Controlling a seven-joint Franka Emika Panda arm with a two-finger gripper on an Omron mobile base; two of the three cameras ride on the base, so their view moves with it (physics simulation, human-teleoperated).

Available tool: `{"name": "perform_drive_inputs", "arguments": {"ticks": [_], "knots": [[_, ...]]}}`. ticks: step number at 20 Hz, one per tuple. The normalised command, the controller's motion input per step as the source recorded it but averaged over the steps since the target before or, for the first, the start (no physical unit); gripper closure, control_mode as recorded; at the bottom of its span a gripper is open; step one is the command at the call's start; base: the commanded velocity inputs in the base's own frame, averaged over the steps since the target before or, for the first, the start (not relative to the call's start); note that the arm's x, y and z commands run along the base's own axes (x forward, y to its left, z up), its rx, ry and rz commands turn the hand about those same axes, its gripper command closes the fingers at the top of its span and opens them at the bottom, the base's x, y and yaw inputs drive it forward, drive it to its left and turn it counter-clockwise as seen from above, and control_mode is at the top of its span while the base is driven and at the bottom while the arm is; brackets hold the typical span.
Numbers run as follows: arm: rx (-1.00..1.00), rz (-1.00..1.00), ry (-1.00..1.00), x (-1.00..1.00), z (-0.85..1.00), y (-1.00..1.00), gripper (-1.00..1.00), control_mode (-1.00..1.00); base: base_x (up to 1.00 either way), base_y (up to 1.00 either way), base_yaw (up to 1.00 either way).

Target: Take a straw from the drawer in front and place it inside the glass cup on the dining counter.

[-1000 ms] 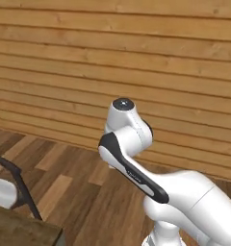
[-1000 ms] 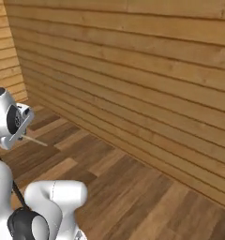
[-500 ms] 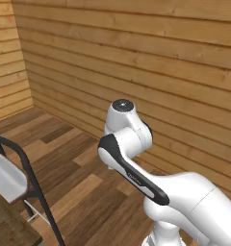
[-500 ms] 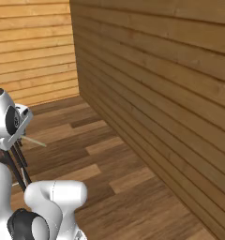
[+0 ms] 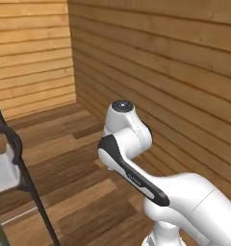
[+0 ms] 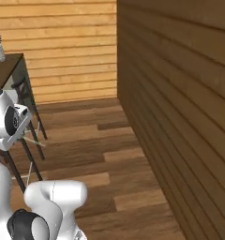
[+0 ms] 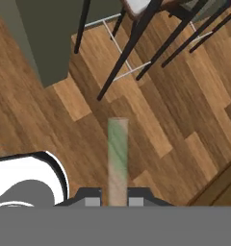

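In the left base view the white arm bends in the foreground before a corner of horizontal wood-plank walls, over a brown plank floor; at the left edge a black-framed stool with a pale seat is cut off by the frame, so its shape is only partly readable. The right base view gives what that one lacks: the gripper at the left, with the straw jutting from it as a thin pale stick slanting down to the right, and behind it the dark wood-grain dining counter with a small white vase with flowers at its far edge, plus dark stool legs below. The hand view looks down at the floor: the straw rises pale green and translucent from between the two dark fingertips, which are pinched narrow on it. Black stool legs, thin white rungs and a sage-green base panel cross the top.
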Motion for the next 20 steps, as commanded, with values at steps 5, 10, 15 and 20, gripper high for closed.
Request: {"name": "perform_drive_inputs", "arguments": {"ticks": [5, 10, 15, 20], "knots": [[0.00, 0.00, 0.00, 0.00, 0.00, 0.00, 1.00, 1.00, 0.67, -0.58, 0.53], [0.00, 0.00, 0.00, 0.00, 0.00, 0.00, 1.00, 1.00, 0.76, -0.51, 0.54], [0.00, 0.00, 0.00, 0.00, 0.00, 0.00, 1.00, 1.00, 0.89, -0.37, 0.52], [0.00, 0.00, 0.00, 0.00, 0.00, 0.00, 1.00, 1.00, 0.84, -0.36, 0.48]]}}
